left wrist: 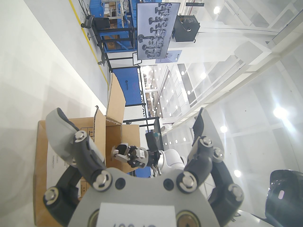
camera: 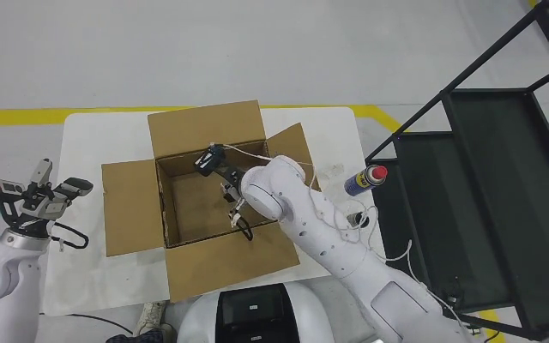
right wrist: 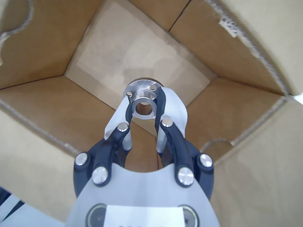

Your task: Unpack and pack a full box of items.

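Observation:
An open cardboard box (camera: pixel 184 129) with its flaps spread sits on the white table (camera: pixel 86 146). My right gripper (right wrist: pixel 144 100) hangs inside the box (right wrist: pixel 47 109), shut on a round metal flange (right wrist: pixel 143 95) with a central bore and small bolt holes. From above, that gripper (camera: pixel 208 160) is in the box's right half. The box floor (right wrist: pixel 132 50) under the flange is bare. My left gripper (left wrist: pixel 125 131) is open with nothing between its fingers, held off the table's left edge (camera: pixel 47 195); its view catches the box (left wrist: pixel 113 128) and the right gripper (left wrist: pixel 117 154) side-on.
A blue spray can with a red cap (camera: pixel 366 178) lies on the table's right side. A black metal shelf frame (camera: pixel 480 171) stands beyond the table's right edge. A yellow floor line (camera: pixel 51 114) runs behind the table.

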